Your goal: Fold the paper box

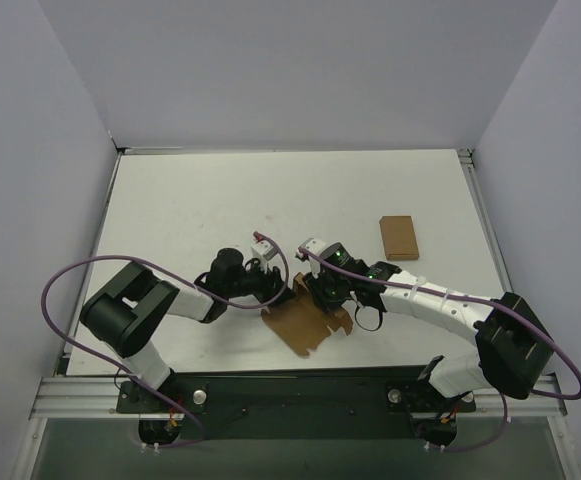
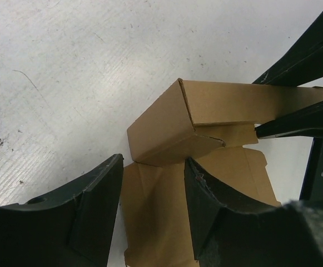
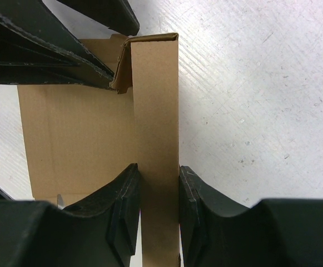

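The paper box [image 1: 305, 322] lies partly folded on the table between the two arms, its flat brown panel with notched flaps toward the near edge. My right gripper [image 1: 317, 292] is shut on a raised, doubled side wall [image 3: 155, 105]; its pads [image 3: 129, 192] press on both faces of the wall. My left gripper [image 1: 282, 285] is open. In the left wrist view its jaws [image 2: 153, 164] hover over the flat panel [image 2: 155, 217], just short of the raised wall's end flap [image 2: 164, 133]. In the right wrist view the left fingers [image 3: 50, 53] touch that end flap.
A narrower plain brown cardboard rectangle [image 1: 398, 237] lies flat at the right rear of the white table [image 1: 190, 200]. Grey walls enclose the table on three sides. The black base rail [image 1: 290, 395] runs along the near edge.
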Robot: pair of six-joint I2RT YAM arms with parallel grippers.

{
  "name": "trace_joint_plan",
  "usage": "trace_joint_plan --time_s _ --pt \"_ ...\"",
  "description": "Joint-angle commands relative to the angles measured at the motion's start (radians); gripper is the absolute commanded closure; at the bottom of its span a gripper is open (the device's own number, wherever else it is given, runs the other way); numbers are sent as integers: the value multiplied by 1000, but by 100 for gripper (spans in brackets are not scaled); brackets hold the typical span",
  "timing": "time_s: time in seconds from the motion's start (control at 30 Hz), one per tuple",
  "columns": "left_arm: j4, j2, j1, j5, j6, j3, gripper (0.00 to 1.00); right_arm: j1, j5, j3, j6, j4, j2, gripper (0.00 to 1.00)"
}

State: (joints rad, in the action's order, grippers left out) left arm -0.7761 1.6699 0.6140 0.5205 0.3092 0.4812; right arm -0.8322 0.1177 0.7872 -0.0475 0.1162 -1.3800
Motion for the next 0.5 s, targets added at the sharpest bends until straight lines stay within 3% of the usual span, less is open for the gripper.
trace_joint_plan --time_s 0.0,0.47 --pt "-89 13 12 -20 -36 25 43 -4 0 -8 5 -1 18 72" --pt "-118 30 23 -93 -123 62 44 -4 28 -6 9 -1 7 72"
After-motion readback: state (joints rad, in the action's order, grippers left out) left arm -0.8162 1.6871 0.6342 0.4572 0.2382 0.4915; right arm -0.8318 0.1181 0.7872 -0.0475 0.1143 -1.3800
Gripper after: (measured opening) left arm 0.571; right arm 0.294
